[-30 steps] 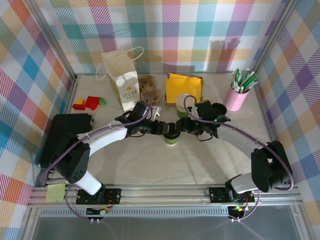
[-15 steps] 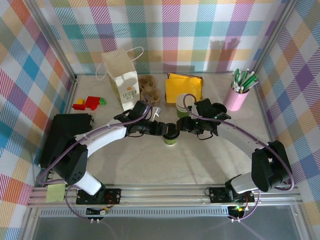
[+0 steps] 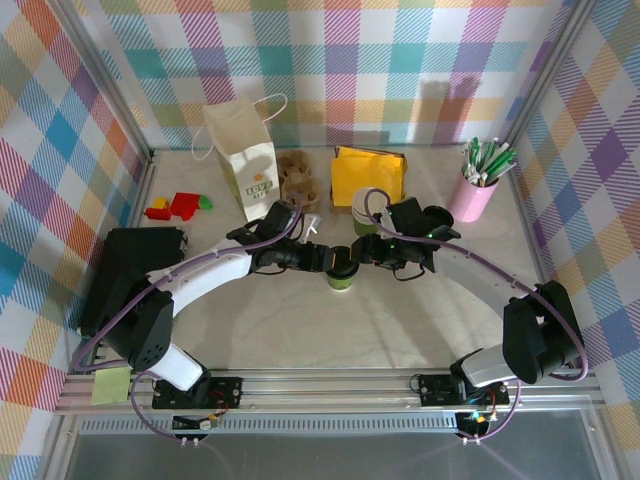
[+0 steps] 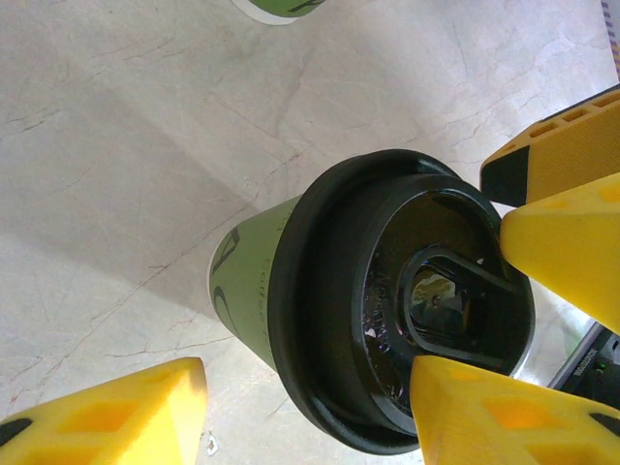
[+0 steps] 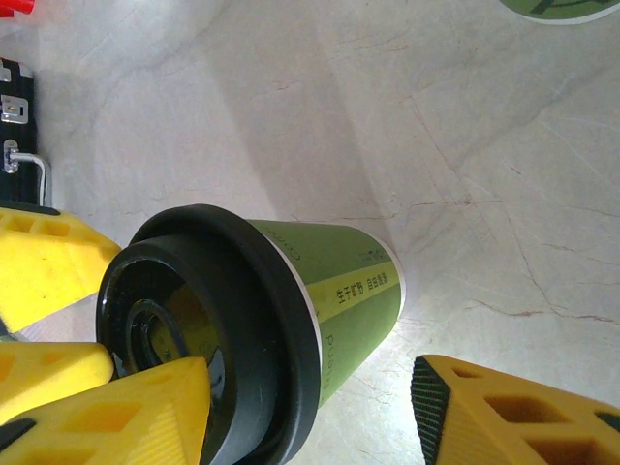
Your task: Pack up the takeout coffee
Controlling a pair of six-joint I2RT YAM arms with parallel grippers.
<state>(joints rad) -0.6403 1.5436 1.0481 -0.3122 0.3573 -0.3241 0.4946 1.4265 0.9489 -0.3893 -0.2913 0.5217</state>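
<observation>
Takeout coffee (image 3: 343, 273), a small paper cup with green lower band and round black plastic lid, stands on its base midway across the pale marbled tabletop (image 3: 300, 330), just in front of the stack of lidless cream-and-green cups (image 3: 366, 208). Lid looks not fully seated, the cup's white rim showing below its edge on one side. Left gripper (image 3: 327, 258) reaches in from the left, right gripper (image 3: 364, 252) from the right; they meet over the cup at lid height. Left wrist view: yellow fingers (image 4: 107, 417) spread wide, one clear of the green wall, the other overlapping the lid's edge; contact there I cannot tell. Right wrist view: likewise, fingers (image 5: 513, 417) wide apart, one well off the cup wall, the other low against the lid rim, contact uncertain. Neither grips anything. Judgement: the step in hand is pressing the lid onto the cup with both grippers, not yet done; the white paper bag with handles (image 3: 243, 150) and the brown cardboard cup carrier (image 3: 298, 176) stand at the back, apart from the cup. Next move calls for both grippers to keep working at the lid, pressing it down until seated; too hard a squeeze, or a finger catching the rim, could pop the lid or tip the cup.
</observation>
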